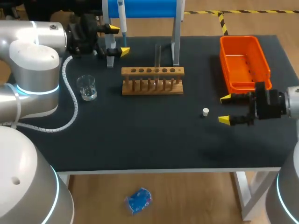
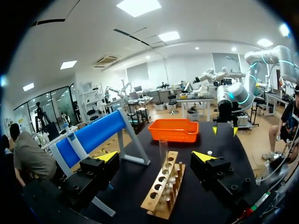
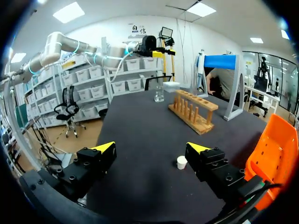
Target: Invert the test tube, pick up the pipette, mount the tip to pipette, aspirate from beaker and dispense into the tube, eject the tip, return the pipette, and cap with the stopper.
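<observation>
A clear test tube (image 1: 158, 55) stands upright in the wooden rack (image 1: 153, 80) at mid-table. The pipette (image 1: 121, 17) hangs on the blue stand (image 1: 140, 8) at the back edge. My left gripper (image 1: 118, 40) is open beside the pipette, left of the rack; in its wrist view the tube (image 2: 163, 151) and rack (image 2: 164, 189) lie ahead of the open left gripper (image 2: 156, 157). A glass beaker (image 1: 87, 87) sits at the left. The small white stopper (image 1: 205, 112) lies just left of my open right gripper (image 1: 225, 109), ahead of the right gripper (image 3: 152, 148) near one finger, stopper (image 3: 181, 162).
An orange bin (image 1: 244, 63) stands at the back right, just behind my right gripper. The left arm's white cable (image 1: 71, 100) curves over the table beside the beaker. The stand's metal leg (image 1: 176, 37) rises right behind the rack.
</observation>
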